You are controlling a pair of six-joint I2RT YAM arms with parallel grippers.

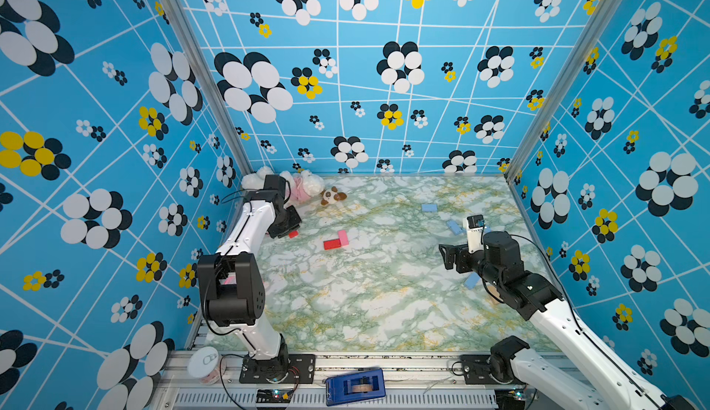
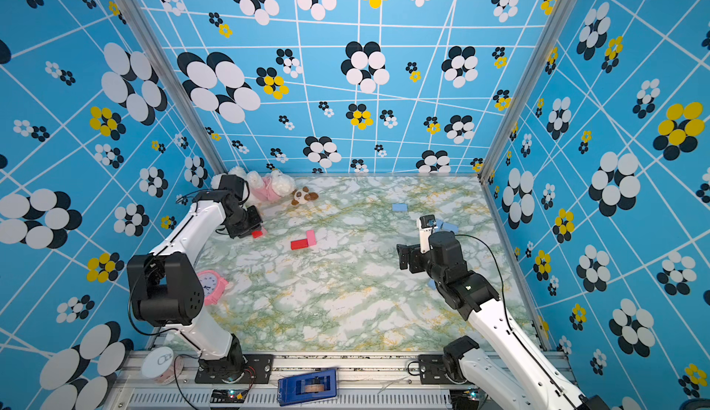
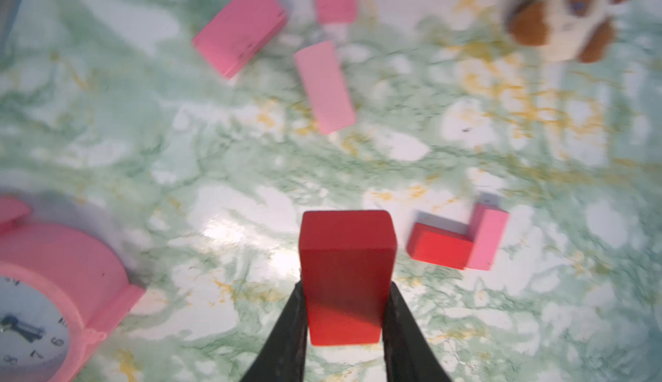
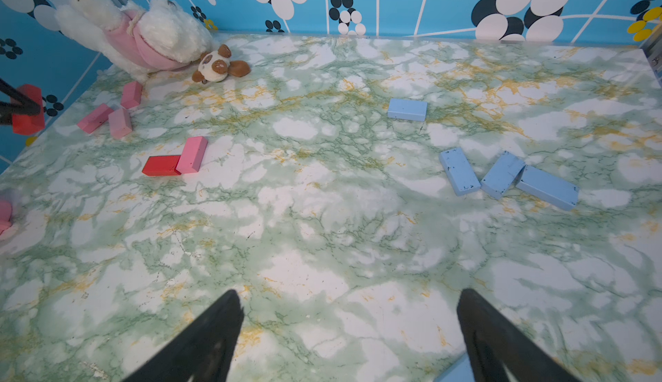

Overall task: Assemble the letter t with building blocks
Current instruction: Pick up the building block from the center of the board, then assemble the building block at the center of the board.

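Observation:
My left gripper (image 3: 345,285) is shut on a red block (image 3: 345,272) and holds it well above the marble table near the far left side (image 1: 293,234). On the table to its right, a second red block (image 1: 332,244) lies against a pink block (image 1: 343,237), forming an L. Three loose pink blocks (image 3: 325,86) lie behind the gripper near the plush. My right gripper (image 4: 351,294) hangs open over bare table at the right, holding nothing. Several light blue blocks (image 4: 459,171) lie scattered on the right side; one sits apart (image 4: 407,109).
A white-and-pink plush toy (image 1: 303,187) and a small brown-and-white plush (image 1: 333,196) lie in the far left corner. A pink alarm clock (image 2: 210,287) stands behind the left arm's elbow. Patterned walls close three sides. A blue box (image 1: 355,386) rests on the front rail.

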